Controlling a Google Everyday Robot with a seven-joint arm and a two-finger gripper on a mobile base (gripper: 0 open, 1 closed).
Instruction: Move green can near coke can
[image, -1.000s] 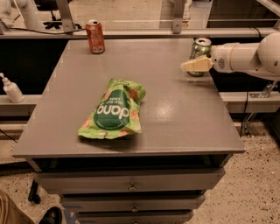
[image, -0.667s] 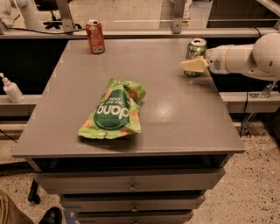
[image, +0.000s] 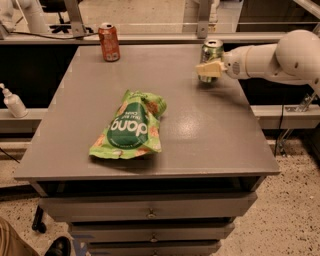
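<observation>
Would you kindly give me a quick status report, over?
Claw gripping green can, far right. Coke can far left, apart. Snack bag nearer, off the path.

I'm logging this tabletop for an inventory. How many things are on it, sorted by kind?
Drink cans: 2 (green can, coke can)
Snack bags: 1 (dang bag)
Total: 3
The pincer grips the green can near the far right edge of the table.
</observation>
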